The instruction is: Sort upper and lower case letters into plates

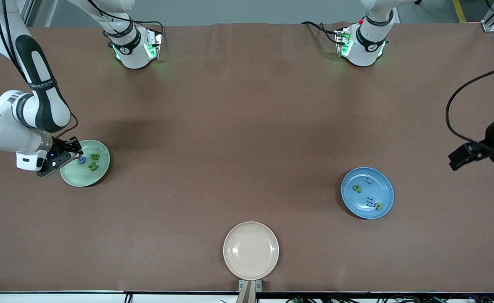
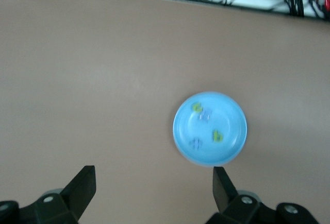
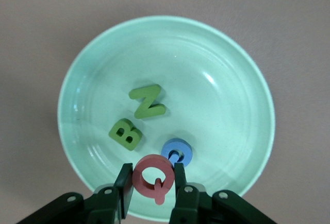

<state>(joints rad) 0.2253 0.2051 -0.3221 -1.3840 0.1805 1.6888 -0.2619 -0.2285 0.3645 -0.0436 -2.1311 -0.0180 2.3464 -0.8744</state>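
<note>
While my right end effector (image 3: 153, 183) clenches a red foam letter Q (image 3: 153, 176) over the pale mint green plastic plate (image 1: 71, 178), green B (image 3: 125, 133), green N (image 3: 148, 102) and a blue letter (image 3: 177, 151) lie inside. My left end effector (image 2: 153, 185) hangs released above the brown worktop (image 1: 230, 139) near the medium blue plate (image 1: 385, 188).

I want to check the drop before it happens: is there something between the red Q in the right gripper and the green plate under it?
Yes, there is. The right gripper holds the red Q over the mint green plate. A blue letter lies in the plate just under the Q, with the green B and green N beside it, so the Q may land on the blue letter.
</note>
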